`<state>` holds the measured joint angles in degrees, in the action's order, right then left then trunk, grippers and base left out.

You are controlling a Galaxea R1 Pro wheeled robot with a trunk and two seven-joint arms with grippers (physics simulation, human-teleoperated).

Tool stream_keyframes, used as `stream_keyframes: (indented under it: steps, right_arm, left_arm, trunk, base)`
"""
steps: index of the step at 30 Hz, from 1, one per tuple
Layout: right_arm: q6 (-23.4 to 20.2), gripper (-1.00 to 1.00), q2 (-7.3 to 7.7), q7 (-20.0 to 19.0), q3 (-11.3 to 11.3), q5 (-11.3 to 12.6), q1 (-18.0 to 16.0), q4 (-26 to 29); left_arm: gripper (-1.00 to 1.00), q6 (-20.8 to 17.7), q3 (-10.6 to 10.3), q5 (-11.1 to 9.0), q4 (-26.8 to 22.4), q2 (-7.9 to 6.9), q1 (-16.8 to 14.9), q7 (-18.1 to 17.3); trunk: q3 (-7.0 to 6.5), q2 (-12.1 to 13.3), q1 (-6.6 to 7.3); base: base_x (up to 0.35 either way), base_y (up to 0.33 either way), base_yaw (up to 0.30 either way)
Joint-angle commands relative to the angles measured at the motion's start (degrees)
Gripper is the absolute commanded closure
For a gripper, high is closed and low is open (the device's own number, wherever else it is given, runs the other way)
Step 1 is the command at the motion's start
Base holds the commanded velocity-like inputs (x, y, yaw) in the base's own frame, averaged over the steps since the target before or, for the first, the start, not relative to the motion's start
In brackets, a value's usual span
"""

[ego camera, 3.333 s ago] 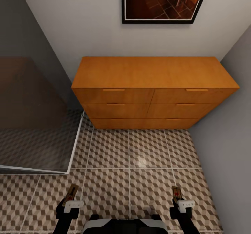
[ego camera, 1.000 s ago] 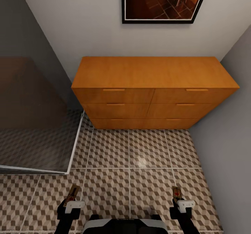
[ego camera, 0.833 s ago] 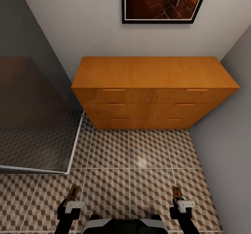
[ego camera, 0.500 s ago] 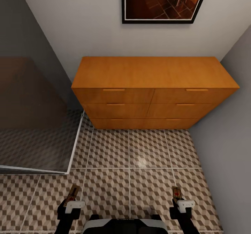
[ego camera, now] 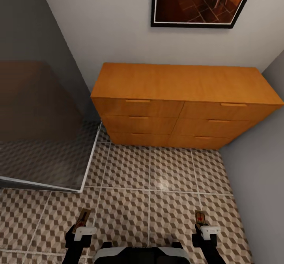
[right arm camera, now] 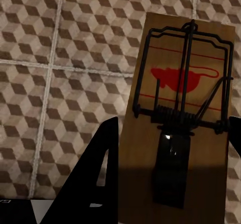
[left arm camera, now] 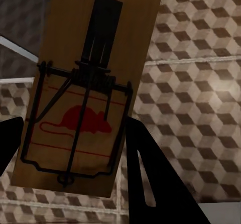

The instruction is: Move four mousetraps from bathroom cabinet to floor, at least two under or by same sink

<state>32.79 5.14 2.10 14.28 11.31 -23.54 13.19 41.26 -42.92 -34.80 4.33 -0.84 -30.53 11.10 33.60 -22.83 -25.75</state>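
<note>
A: Head view: left gripper [ego camera: 82, 225] and right gripper [ego camera: 202, 224] both near, well above the bathroom floor [ego camera: 157, 185]. Claw state?

B: Left is clamped on a mousetrap [left arm camera: 80, 93]; its dark fingers [left arm camera: 150, 179] flank the board. Right is clamped on a second mousetrap [right arm camera: 183, 108], same way.

A: Cabinet?

B: Cabinet [ego camera: 185, 102] is far, against the back wall under a framed picture [ego camera: 201, 2], all drawers closed. Glass shower panel [ego camera: 43, 138] stands far left.

1. We see a pale wall [ego camera: 110, 23] bearing a dark-framed picture [ego camera: 201, 3].
2. A grey wall [ego camera: 258, 165] closes the right side.
3. A glass shower screen [ego camera: 39, 138] stands at left.
4. Light glints off one tile [ego camera: 161, 184].
</note>
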Motion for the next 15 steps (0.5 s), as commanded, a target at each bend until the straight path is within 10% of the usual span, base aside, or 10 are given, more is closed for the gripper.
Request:
stream_keyframes:
  steps: [1,15]
  right_arm:
    - [0.2,1.00,0.04,-0.1,0.5,0.6,0.0,0.0]
    - [0.2,1.00,0.04,-0.1,0.5,0.6,0.0,0.0]
  left_arm:
    - [1.00,0.1,-0.4,0.3,0.2,0.05,-0.1,0.4]
    - [1.00,0.1,-0.4,0.3,0.2,0.13,-0.1,0.3]
  trunk:
    - [0.07,-0.1,-0.03]
    - [0.07,-0.1,-0.03]
  base:
    - [0.000,0.000,0.242]
    - [-0.085,0.000,0.245]
